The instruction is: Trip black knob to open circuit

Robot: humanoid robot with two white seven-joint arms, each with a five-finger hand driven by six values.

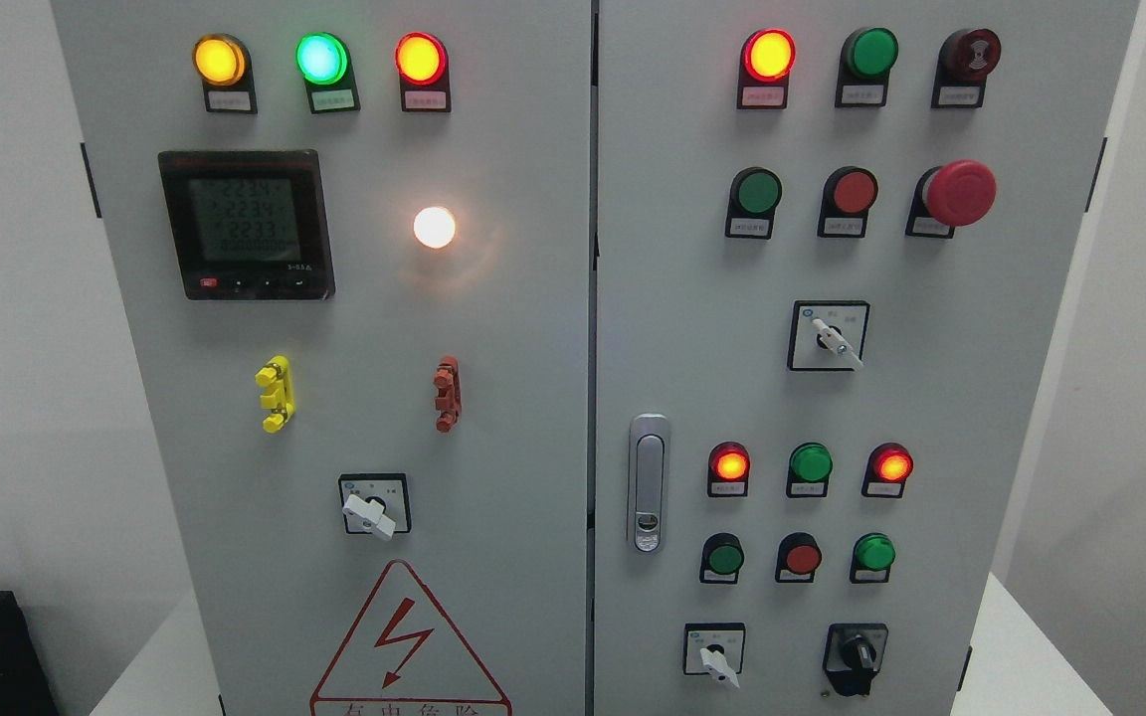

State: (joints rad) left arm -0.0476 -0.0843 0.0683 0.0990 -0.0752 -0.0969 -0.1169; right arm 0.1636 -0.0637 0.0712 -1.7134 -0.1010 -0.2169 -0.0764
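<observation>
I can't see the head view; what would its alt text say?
A grey two-door electrical cabinet fills the view, covered in lit indicator lamps, push buttons and rotary switches. The black knob sits at the right door's bottom right; a digital meter is upper left. No robot hand shows.

Head camera faces cabinet (533, 398) front, close.

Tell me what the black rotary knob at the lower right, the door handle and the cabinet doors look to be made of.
Black rotary knob: apparently moulded plastic, dull black with little shine. Silver door handle: looks like metal or chromed plastic, with bright reflections along its edges. Pale grey cabinet doors: probably painted sheet metal, flat and evenly matte, softly reflecting the white lamp.
</observation>
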